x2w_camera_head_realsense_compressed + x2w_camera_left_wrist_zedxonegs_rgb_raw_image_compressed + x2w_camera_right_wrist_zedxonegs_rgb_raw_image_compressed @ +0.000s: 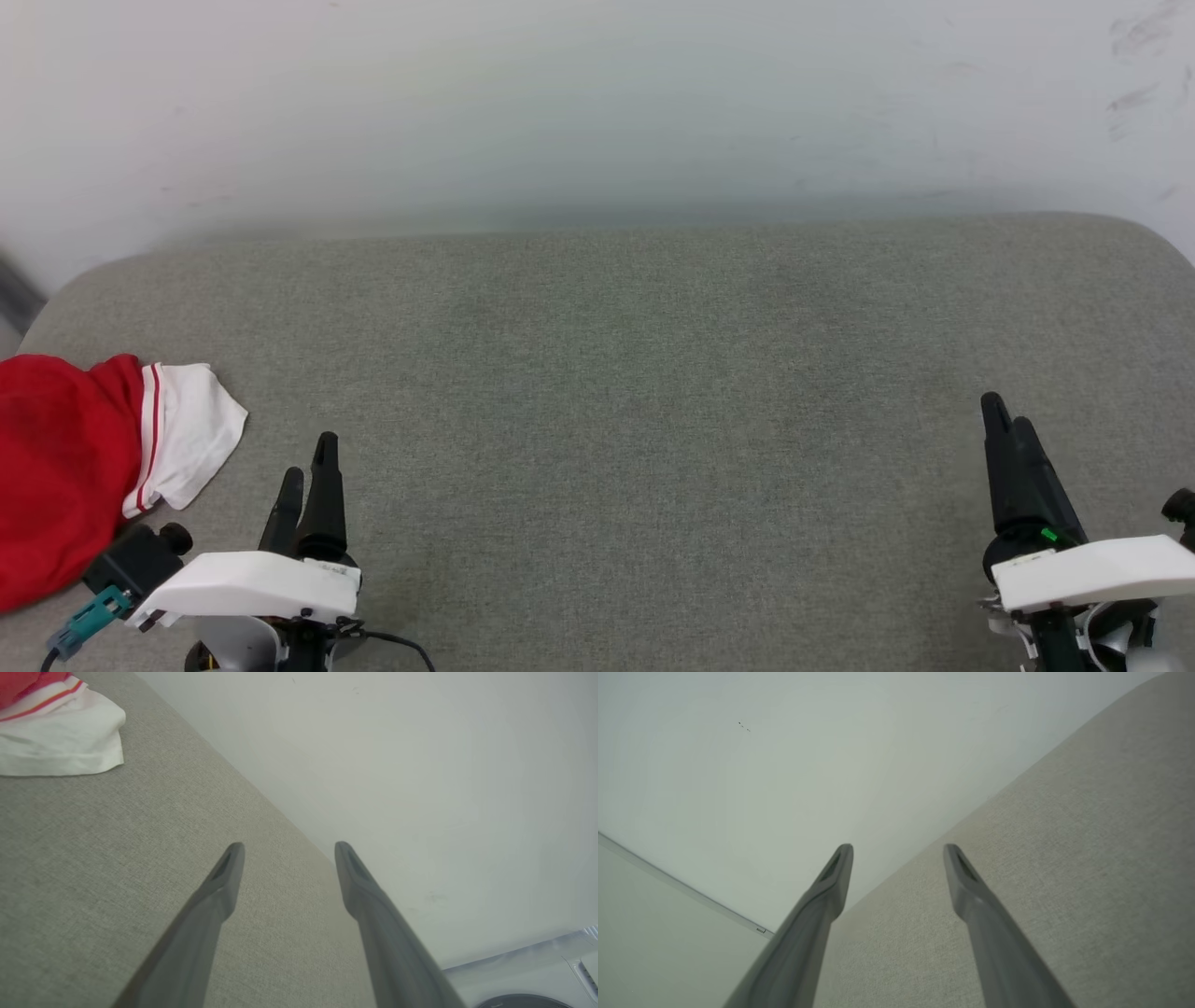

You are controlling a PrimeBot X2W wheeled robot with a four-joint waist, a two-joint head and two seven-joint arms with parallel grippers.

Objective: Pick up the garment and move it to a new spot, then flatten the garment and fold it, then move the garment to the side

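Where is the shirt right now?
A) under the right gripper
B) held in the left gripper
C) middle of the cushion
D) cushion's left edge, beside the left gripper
D: the shirt lies bunched at the cushion's left edge, left of the open left gripper.

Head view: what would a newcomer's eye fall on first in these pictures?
The red-and-white garment lies bunched at the left edge of the grey cushion. The left hand and the right hand sit open at the lower corners, both holding nothing.
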